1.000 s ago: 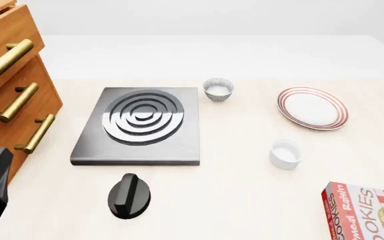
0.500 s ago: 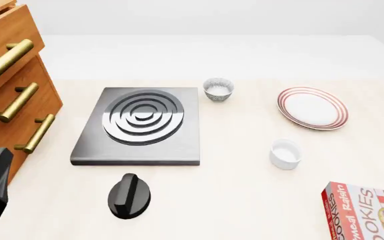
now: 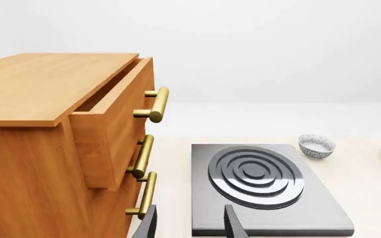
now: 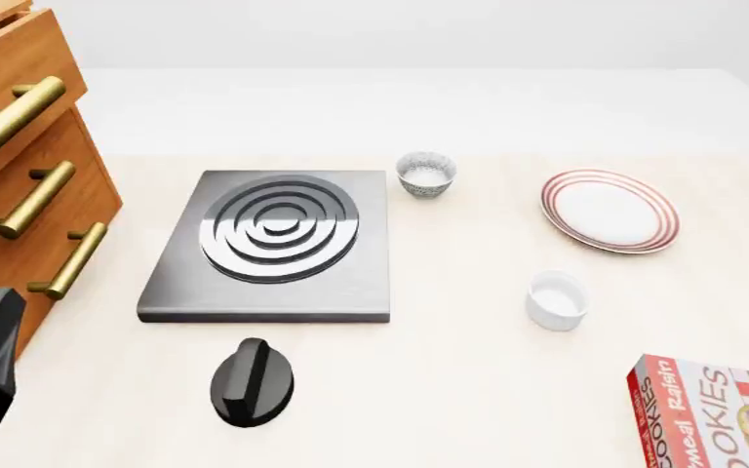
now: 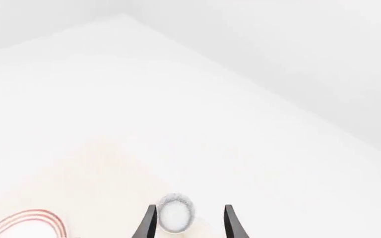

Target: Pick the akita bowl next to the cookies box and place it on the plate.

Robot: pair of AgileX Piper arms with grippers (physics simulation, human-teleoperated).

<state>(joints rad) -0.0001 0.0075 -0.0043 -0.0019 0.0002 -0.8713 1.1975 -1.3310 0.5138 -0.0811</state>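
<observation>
The red cookies box [image 4: 713, 414] lies at the near right corner of the table. The ring-rimmed plate [image 4: 609, 210] sits behind it, and its edge [image 5: 25, 222] also shows in the right wrist view. One akita bowl [image 4: 425, 174] stands by the stove's far right corner, away from the box. In the right wrist view a small grey-patterned bowl [image 5: 175, 213] lies ahead, between the fingers of my open right gripper [image 5: 189, 227]. I cannot tell whether that bowl is the one by the box. My left gripper [image 3: 190, 228] is open and empty near the drawers.
A black stove plate [image 4: 270, 244] with its knob [image 4: 254, 382] fills the left middle. A wooden drawer cabinet [image 4: 17, 185] with brass handles stands at the left, its top drawer ajar. A plain white ramekin [image 4: 557, 299] sits between the plate and the box.
</observation>
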